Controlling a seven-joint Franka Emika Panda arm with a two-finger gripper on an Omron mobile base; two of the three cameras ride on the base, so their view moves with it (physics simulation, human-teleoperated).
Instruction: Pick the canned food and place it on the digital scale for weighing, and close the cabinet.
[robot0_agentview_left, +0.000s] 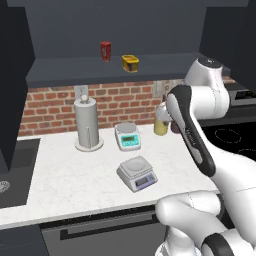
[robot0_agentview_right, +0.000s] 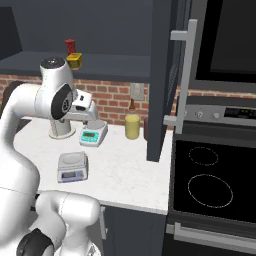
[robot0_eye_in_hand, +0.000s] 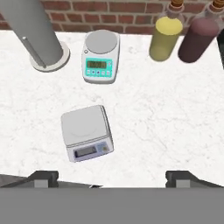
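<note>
Yellow canned food (robot0_agentview_left: 130, 62) beside a red can (robot0_agentview_left: 105, 50); light grey digital scale (robot0_eye_in_hand: 85, 132); white scale (robot0_eye_in_hand: 101, 62) with teal front; red brick wall (robot0_agentview_left: 120, 102); white marbled counter (robot0_eye_in_hand: 162, 131).

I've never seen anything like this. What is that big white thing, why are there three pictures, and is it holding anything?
The white thing is a robot arm in a simulated kitchen. Two pictures come from cameras behind it, left and right. The third looks down from its hand; the two dark tips at the bottom belong to its end effector, which is open and holds nothing. On the white counter stand a grey scale, a white scale with a teal front, a paper towel holder and two bottles, one yellow, one dark. On the open cabinet's shelf sit a yellow tin and a red can.
</note>
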